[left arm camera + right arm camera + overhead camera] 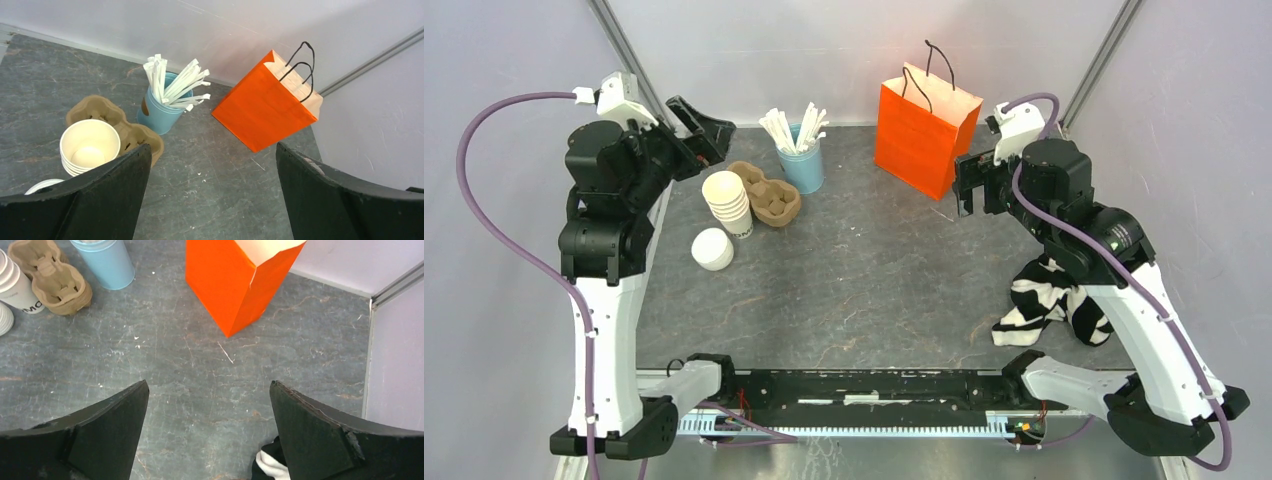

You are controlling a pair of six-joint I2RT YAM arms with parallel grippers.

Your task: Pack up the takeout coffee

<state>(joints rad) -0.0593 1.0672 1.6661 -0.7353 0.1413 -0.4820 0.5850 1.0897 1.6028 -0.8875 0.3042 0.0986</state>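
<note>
Orange bag upright, nothing packed: start stage. Left gripper, right gripper: jaws spread wide, empty. No lidded cup visible. Next, likely: separate one cup from cup stack.

We see a robotics lab test cell: a dark grey stone-patterned tabletop boxed in by plain pale lilac wall panels and thin grey metal corner struts, with a white-and-black robot arm bolted at each near corner.
</note>
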